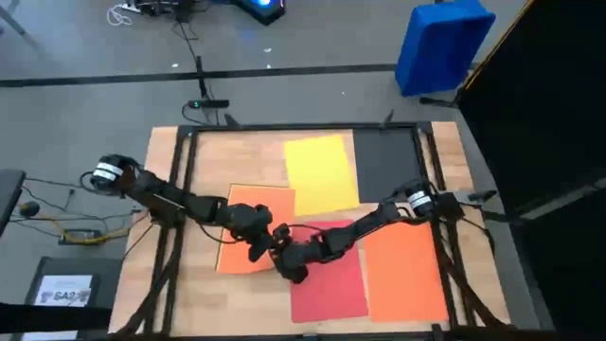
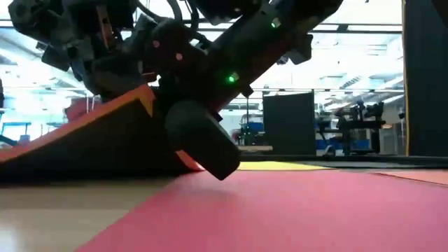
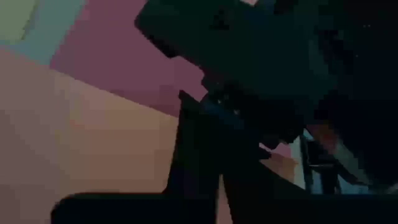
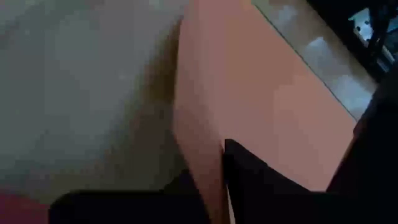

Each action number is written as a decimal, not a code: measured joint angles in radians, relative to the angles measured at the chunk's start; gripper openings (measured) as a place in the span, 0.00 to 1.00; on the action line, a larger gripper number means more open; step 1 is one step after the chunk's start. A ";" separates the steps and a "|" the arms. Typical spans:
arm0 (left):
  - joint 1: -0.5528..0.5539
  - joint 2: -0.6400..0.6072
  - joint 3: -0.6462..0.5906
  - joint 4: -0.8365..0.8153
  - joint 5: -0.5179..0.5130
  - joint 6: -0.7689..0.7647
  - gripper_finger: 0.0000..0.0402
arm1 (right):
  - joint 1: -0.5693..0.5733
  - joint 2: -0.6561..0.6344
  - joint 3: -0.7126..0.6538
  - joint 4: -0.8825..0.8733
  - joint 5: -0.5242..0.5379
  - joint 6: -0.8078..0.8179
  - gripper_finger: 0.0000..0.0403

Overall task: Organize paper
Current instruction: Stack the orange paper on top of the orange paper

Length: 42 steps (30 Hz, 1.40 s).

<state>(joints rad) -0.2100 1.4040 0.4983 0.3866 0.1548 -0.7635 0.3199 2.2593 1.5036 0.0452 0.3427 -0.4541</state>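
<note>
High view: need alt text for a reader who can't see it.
Both dark arms reach to the middle of a wooden table, where the left gripper and right gripper meet, shut, at the corner of an orange sheet on the left. Around them lie a yellow sheet, a black sheet, a red sheet and a second orange sheet.

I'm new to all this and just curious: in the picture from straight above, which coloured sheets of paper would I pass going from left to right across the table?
Orange sheet on the left → yellow sheet → dark grey sheet. The red sheet and the second orange sheet overlap these in the order, so I leave them out.
</note>
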 joint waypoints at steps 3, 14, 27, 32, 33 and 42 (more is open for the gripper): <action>0.000 -0.001 0.001 0.001 -0.002 0.000 0.00 | 0.000 0.000 0.000 -0.002 -0.004 0.016 0.00; 0.000 -0.002 0.002 0.000 -0.004 0.000 0.00 | 0.000 0.000 0.000 -0.003 -0.006 0.017 0.00; 0.000 -0.003 0.002 0.003 -0.006 -0.033 0.00 | 0.001 0.001 -0.001 -0.003 -0.006 0.019 0.00; 0.001 -0.005 0.007 -0.026 0.042 -0.053 0.00 | 0.001 0.002 -0.001 -0.001 -0.010 0.019 0.00; 0.002 -0.007 0.009 -0.041 0.070 -0.057 0.00 | 0.000 0.004 -0.002 -0.005 -0.011 0.019 0.00; -0.052 -0.040 0.008 -0.127 0.222 -0.189 0.00 | -0.001 0.006 -0.003 -0.004 -0.026 0.019 0.00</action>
<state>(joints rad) -0.2622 1.3635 0.5064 0.2601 0.3771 -0.9524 0.3191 2.2654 1.5005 0.0409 0.3164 -0.4351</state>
